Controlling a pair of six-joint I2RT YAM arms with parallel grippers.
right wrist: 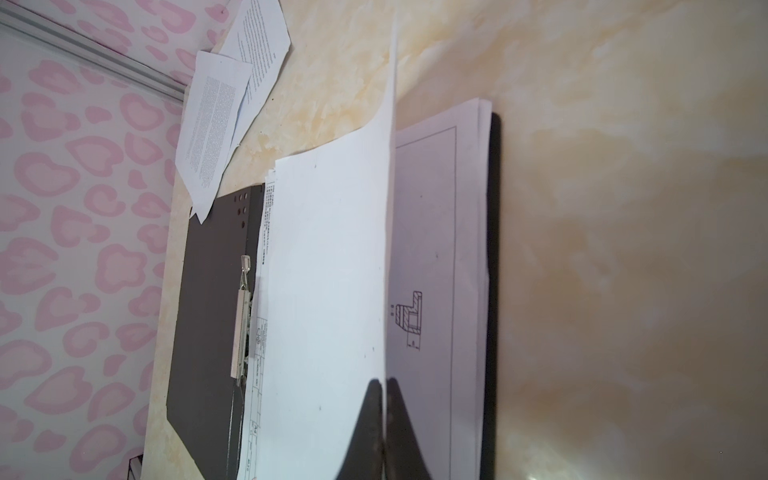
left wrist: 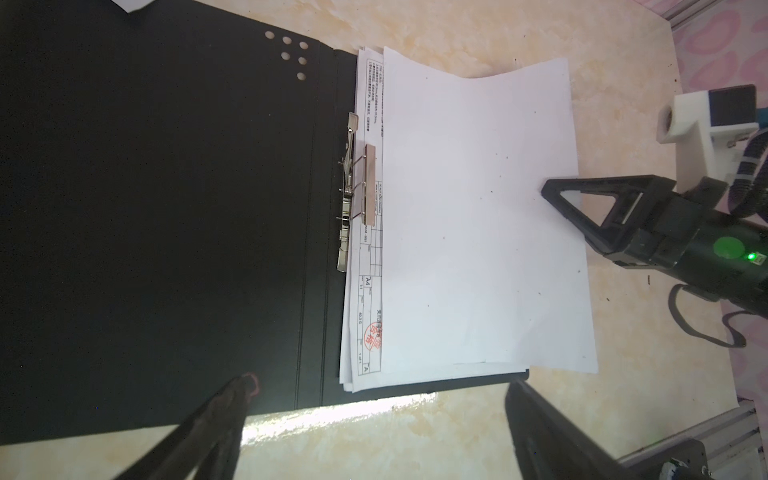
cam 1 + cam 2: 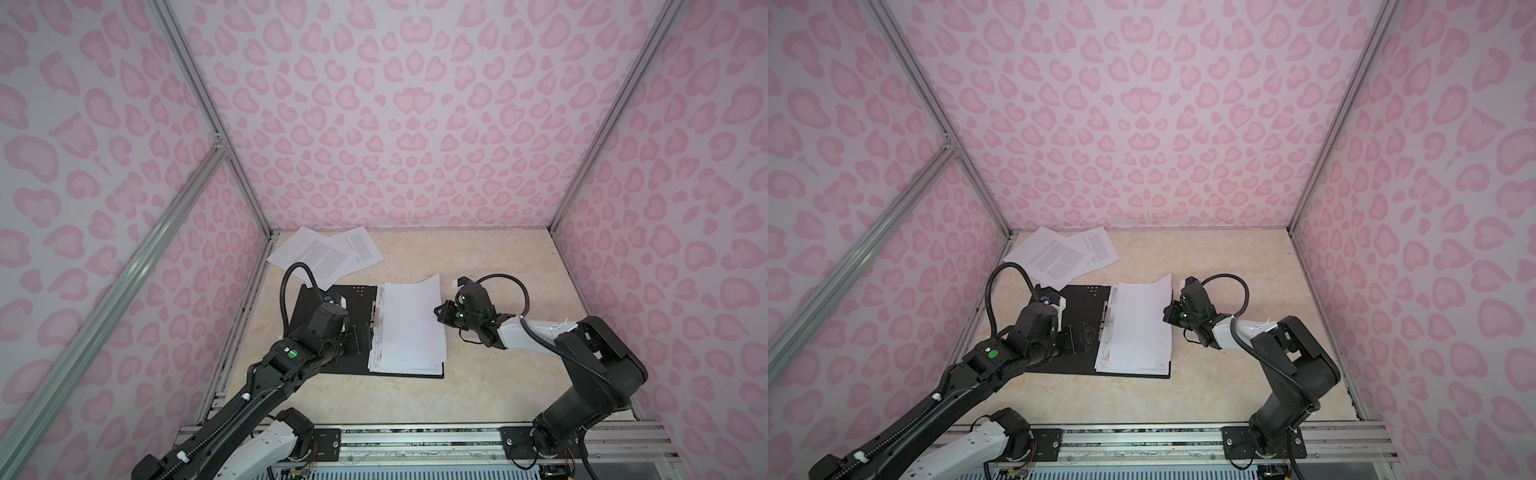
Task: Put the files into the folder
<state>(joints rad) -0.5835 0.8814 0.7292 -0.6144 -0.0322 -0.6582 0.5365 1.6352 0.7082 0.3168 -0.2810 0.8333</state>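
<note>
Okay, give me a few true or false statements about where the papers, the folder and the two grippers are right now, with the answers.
1. The folder lies open with its black inside facing up. True.
2. The right gripper is shut on the edge of a blank sheet. True.
3. The left gripper grips a sheet. False: its jaws stand open above the folder's near edge, holding nothing.
4. Every sheet is already in the folder. False: two printed sheets lie at the far left corner of the table, one overlapping the folder's corner.
5. A sheet with a line drawing lies under the blank sheet. True.
</note>
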